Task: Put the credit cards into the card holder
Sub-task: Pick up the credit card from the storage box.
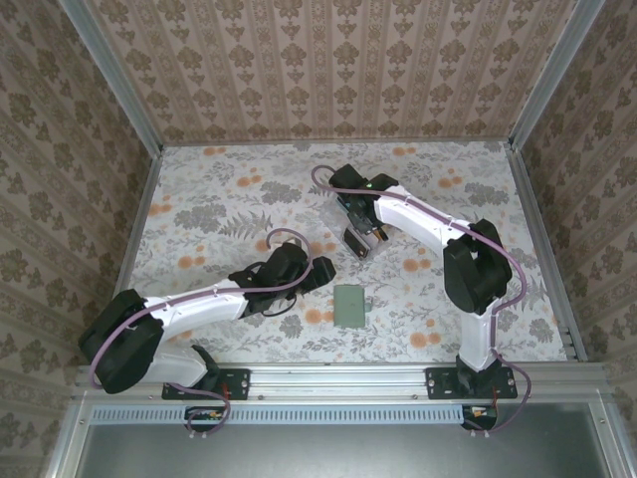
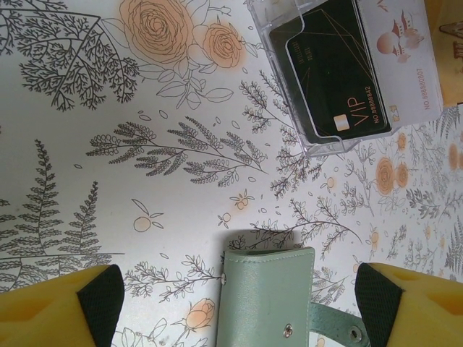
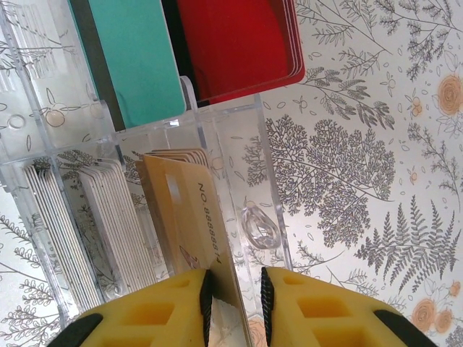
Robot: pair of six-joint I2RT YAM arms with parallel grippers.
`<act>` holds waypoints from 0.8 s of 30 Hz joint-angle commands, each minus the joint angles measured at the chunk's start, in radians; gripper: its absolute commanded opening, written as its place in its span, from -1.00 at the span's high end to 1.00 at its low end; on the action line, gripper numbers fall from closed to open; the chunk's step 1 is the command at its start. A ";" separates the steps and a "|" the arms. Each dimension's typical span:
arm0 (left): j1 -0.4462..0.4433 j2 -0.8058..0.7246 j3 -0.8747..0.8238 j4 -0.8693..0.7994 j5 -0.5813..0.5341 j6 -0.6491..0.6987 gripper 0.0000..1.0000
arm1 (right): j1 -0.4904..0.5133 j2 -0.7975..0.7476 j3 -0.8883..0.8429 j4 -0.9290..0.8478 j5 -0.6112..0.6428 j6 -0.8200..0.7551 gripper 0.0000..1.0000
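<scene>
Several credit cards stand on edge in the clear tray (image 3: 246, 137), which sits about in the middle of the table (image 1: 199, 199). The step in hand, as I judge it, is taking one of them out. My right gripper (image 3: 235, 303) stands over a tan card (image 3: 181, 210) in one compartment of the tray, with one jaw on each side of its upper edge. The jaws are close together, but there seems to be a small gap beside the card, so I cannot tell if they really pinch it. In another compartment are a teal card (image 3: 134, 58) and a red card (image 3: 239, 43), both untouched.

The card holder (image 1: 349, 306) lies flat near the near edge of the table, about halfway along it and apart from the tray. It looks closed, with its strap (image 2: 329, 325) loose to one side. My left gripper (image 2: 240, 296) hovers just off its far left corner, with the jaws wide apart and nothing between them.

The next move calls for a firm pinch on the tan card and a straight lift, so that the neighbour cards do not come with it and the light tray does not tip. After that the card holder must be opened, probably by my left gripper, and kept flat. The card is thin and I expect the slot to be narrow, so the two must be lined up well.
</scene>
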 commanded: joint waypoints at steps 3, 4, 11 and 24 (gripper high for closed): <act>0.007 0.009 0.020 0.005 0.015 -0.002 -0.74 | -0.001 -0.038 -0.015 -0.006 0.037 0.007 0.52; 0.007 0.009 0.019 0.007 0.016 -0.002 -0.74 | -0.001 -0.040 -0.015 -0.006 0.036 0.006 0.53; 0.008 0.009 0.019 0.003 0.017 -0.002 -0.74 | 0.000 -0.054 -0.008 -0.020 0.008 0.010 0.66; 0.008 0.022 0.036 -0.006 0.028 0.005 -0.74 | -0.001 -0.097 -0.013 -0.061 -0.113 0.053 0.81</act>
